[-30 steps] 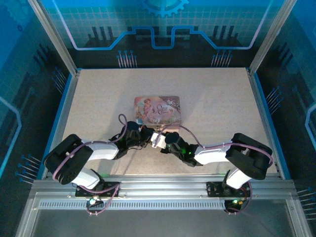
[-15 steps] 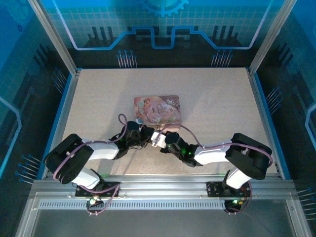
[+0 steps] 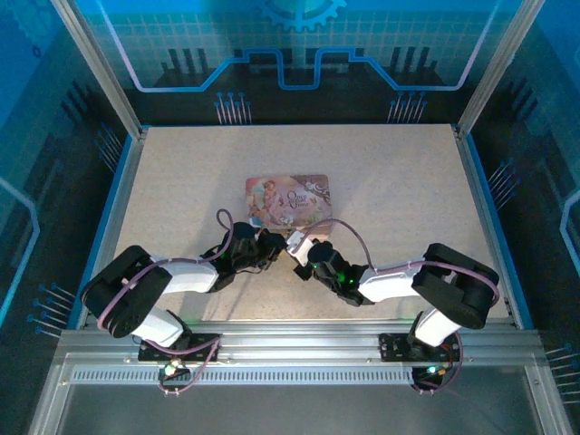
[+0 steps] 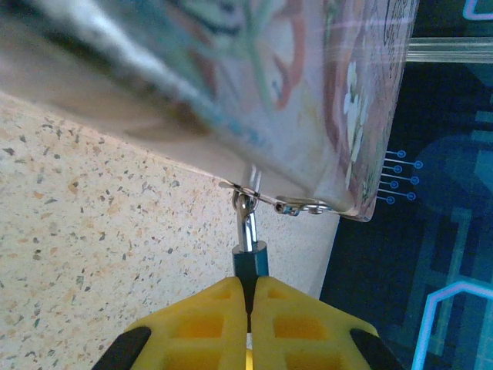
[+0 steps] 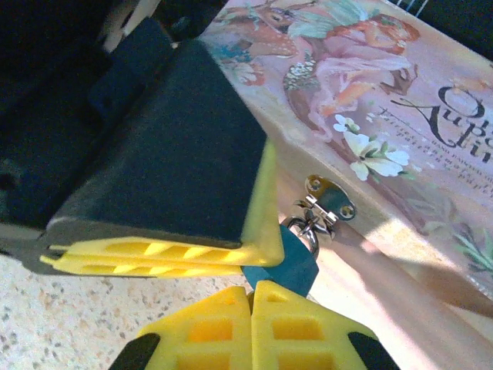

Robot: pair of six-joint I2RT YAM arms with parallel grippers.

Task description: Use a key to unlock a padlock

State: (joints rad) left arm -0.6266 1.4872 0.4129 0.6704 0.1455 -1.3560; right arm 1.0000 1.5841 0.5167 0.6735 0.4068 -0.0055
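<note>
top view, box: pink illustrated box (image 3: 288,199) lying flat on the speckled table (image 3: 399,181), about mid-table and a bit toward the arms
top view, left gripper (image 3: 272,243): comes in from the left, tip right at the box's near edge
top view, right gripper (image 3: 299,249): comes in from the right, pretty much nose to nose with the left one. Way too small here to judge either set of fingers
left wrist view, padlock (image 4: 250,266): tiny bluish body hanging off the box's near edge, shackle (image 4: 245,223) looped through a little metal hasp (image 4: 289,205)
left wrist view, left fingers (image 4: 208,324): yellow pads squeezed together, with the padlock's body pinched between the tips
right wrist view, padlock: blue body poking out just below the hasp plate, box lid art behind it
right wrist view, left gripper: black wedge with yellow pads, clamped over the lock from the left
right wrist view, right fingers (image 5: 196,327): yellow, pressed flat against each other, tips right up at the padlock's bottom. Can't tell if anything's pinched between them
</note>
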